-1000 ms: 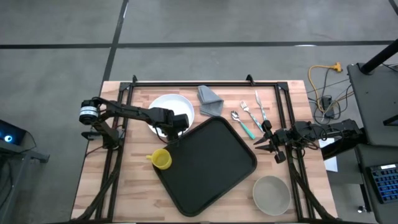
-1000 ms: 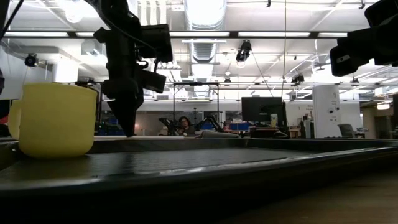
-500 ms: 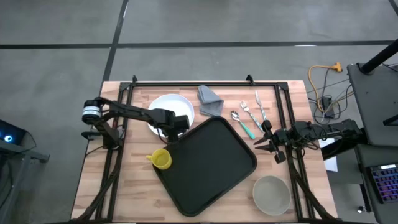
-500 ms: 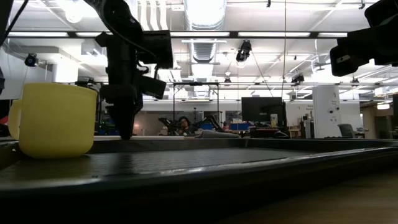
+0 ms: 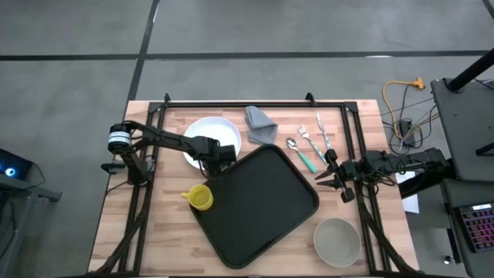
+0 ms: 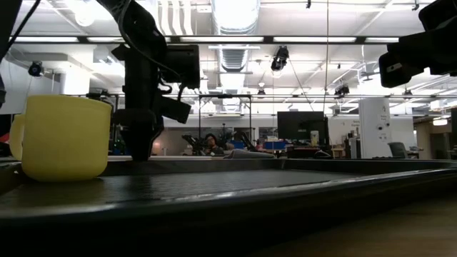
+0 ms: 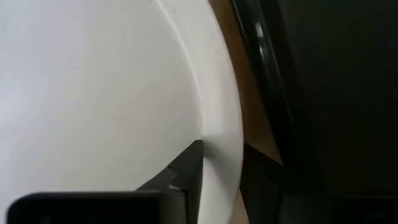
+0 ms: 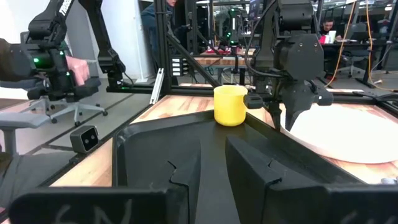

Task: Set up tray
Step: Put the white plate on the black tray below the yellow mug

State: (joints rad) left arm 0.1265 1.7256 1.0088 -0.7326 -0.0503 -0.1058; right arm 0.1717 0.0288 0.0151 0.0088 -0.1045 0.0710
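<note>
The black tray (image 5: 258, 201) lies slantwise at the table's middle. A round white plate (image 5: 207, 135) lies flat on the wood by the tray's far left corner. My left gripper (image 5: 211, 162) stands over the plate's near right rim, next to the tray's rim, and is closing on the plate. It also shows in the right wrist view (image 8: 289, 115) and the low view (image 6: 141, 146). A yellow mug (image 5: 200, 198) stands on the tray at its left corner. My right gripper (image 5: 326, 177) waits open at the tray's right side, touching nothing. My left gripper is closing on the plate's rim (image 7: 221, 134) on the side next to the tray. It straddles the rim with one finger (image 7: 186, 171) on the plate's inner face and the other (image 7: 264, 177) outside it. The fingers come from above, pointing down. The plate lies on the table.
A crumpled grey cloth (image 5: 260, 123) lies at the far edge. A spoon, a fork and a knife (image 5: 310, 145) lie far right of the tray. A grey bowl (image 5: 337, 241) stands at the near right. Bare wood shows near left of the mug.
My left gripper has come down a little onto the plate's rim. The plate, tray and mug have stayed where they were.
</note>
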